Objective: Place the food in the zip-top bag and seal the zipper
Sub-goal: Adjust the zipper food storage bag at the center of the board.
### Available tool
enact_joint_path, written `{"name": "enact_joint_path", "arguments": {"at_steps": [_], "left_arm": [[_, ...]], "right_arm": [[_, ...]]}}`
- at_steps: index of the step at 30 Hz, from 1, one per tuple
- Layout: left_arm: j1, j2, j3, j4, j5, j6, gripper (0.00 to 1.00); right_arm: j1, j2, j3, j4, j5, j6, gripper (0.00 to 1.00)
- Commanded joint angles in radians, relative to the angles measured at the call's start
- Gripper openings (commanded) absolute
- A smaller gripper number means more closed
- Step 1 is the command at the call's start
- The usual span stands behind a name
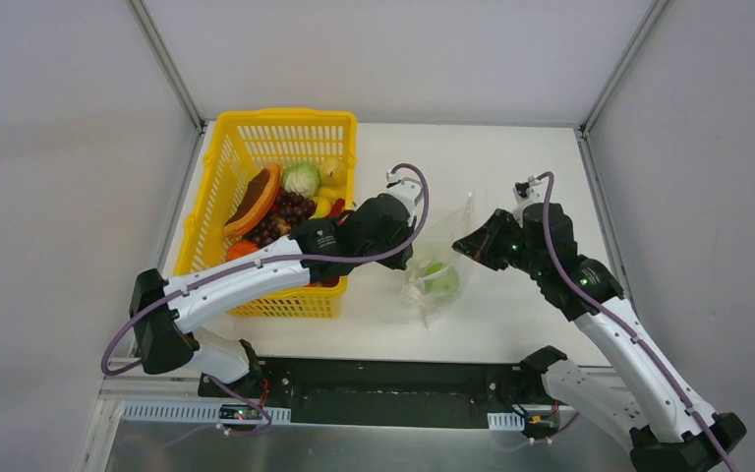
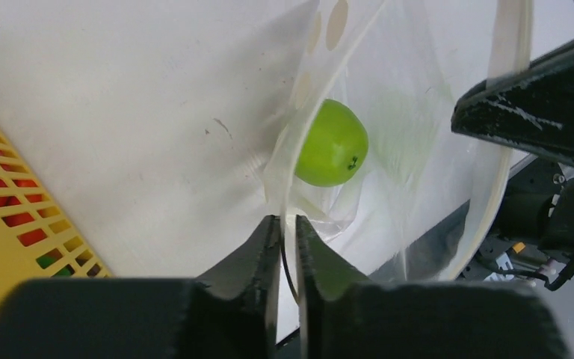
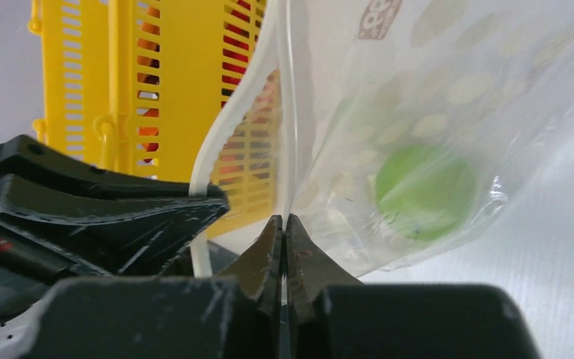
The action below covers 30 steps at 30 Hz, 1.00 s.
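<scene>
Plastic zip-top bag (image 2: 418,90) rim pinched by left claw (image 2: 288,224) and right claw (image 3: 285,221); I fear film slipping, green apple (image 2: 331,142) spilling.

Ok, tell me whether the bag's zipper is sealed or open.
Open. The zipper's strips stand wide apart, one in the left gripper, one in the right gripper; the green fruit sits inside the zip-top bag.

A yellow lattice basket (image 1: 208,202) stood on the left part of the white table (image 1: 511,162), its far rim close to the back wall (image 1: 393,49). A black plate (image 1: 393,391) ran along the table's near edge. Grey panels (image 1: 49,147) closed in 3 sides.
</scene>
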Motion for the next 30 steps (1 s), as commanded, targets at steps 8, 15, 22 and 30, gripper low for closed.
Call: {"name": "enact_joint_path", "arguments": {"at_steps": [8,15,22,30], "left_arm": [[0.004,-0.157,-0.013,0.123,-0.037,-0.024,0.00],[0.004,-0.099,0.053,0.148,0.101,-0.034,0.00],[0.007,-0.087,0.043,0.054,0.034,-0.031,0.60],[0.038,-0.274,-0.052,0.031,-0.054,0.024,0.99]], "right_arm": [[-0.004,-0.174,0.070,0.051,0.194,-0.144,0.01],[-0.004,-0.047,0.187,-0.088,0.218,-0.185,0.00],[-0.004,-0.048,0.153,-0.053,0.186,-0.166,0.01],[-0.004,-0.001,0.076,0.020,0.062,-0.085,0.00]]}}
